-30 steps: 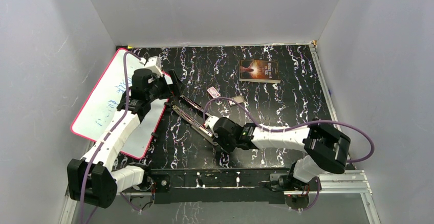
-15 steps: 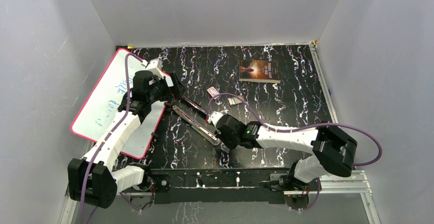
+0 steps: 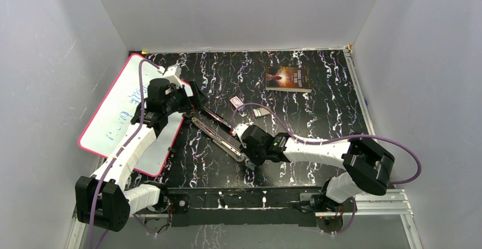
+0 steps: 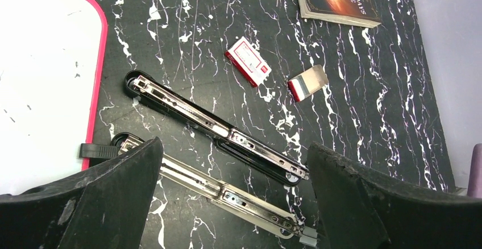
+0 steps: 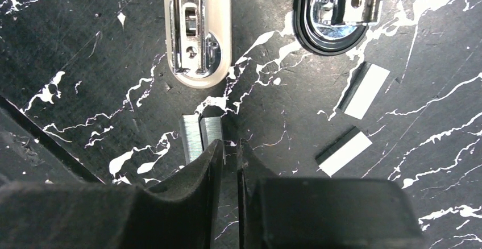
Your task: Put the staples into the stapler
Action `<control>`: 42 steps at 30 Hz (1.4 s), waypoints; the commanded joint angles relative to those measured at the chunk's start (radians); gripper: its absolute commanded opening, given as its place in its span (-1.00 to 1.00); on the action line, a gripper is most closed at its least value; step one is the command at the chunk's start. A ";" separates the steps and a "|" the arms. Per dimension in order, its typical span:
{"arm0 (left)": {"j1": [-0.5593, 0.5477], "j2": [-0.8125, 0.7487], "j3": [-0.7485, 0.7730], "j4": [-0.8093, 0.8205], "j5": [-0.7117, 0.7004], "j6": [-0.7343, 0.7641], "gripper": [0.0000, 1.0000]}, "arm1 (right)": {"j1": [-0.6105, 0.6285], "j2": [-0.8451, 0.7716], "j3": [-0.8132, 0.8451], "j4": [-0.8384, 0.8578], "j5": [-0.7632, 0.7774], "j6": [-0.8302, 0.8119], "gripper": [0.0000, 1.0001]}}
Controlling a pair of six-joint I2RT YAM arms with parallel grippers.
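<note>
Two staplers lie swung fully open on the black marbled table: a black one (image 4: 216, 127) and a cream one side by side. My left gripper (image 4: 233, 146) hovers wide open above both staplers, holding nothing. My right gripper (image 5: 230, 144) is low over the table just past the cream stapler's rounded end (image 5: 198, 33). Its jaws stand a narrow slit apart with only table showing between them. Two staples strips (image 5: 202, 135) lie side by side, partly under its left finger. Two more staples strips (image 5: 366, 90) (image 5: 344, 153) lie to the right.
A pink-rimmed whiteboard (image 3: 122, 112) lies at the left under my left arm. A book (image 3: 288, 78) sits at the back. A red-and-white staple box (image 4: 248, 61) and its small inner tray (image 4: 308, 82) lie behind the staplers. White walls enclose the table.
My right gripper has shifted slightly up and left toward the cream stapler's end, and its jaws have parted a little. The left arm has barely moved.
</note>
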 commanded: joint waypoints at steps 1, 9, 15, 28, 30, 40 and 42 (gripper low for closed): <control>0.004 -0.011 -0.015 0.024 0.040 -0.006 0.96 | -0.006 -0.009 -0.002 0.029 -0.039 0.014 -0.51; 0.005 -0.012 -0.023 0.030 0.051 -0.009 0.96 | -0.006 0.015 -0.004 0.021 -0.023 0.027 -0.48; 0.004 -0.009 -0.021 0.031 0.051 -0.009 0.97 | -0.007 0.038 0.002 0.013 -0.008 0.031 -0.50; 0.005 0.001 -0.019 0.036 0.055 -0.009 0.97 | -0.028 0.057 0.005 -0.009 0.026 0.061 -0.99; 0.005 0.003 -0.019 0.038 0.058 -0.009 0.97 | -0.037 0.050 0.003 -0.013 0.041 0.068 -1.00; 0.005 0.020 -0.030 0.097 0.150 -0.018 0.95 | -0.136 -0.033 -0.050 0.031 0.004 0.107 -1.00; 0.004 0.020 -0.043 0.120 0.174 -0.030 0.93 | -0.162 -0.048 -0.067 0.053 -0.027 0.122 -1.00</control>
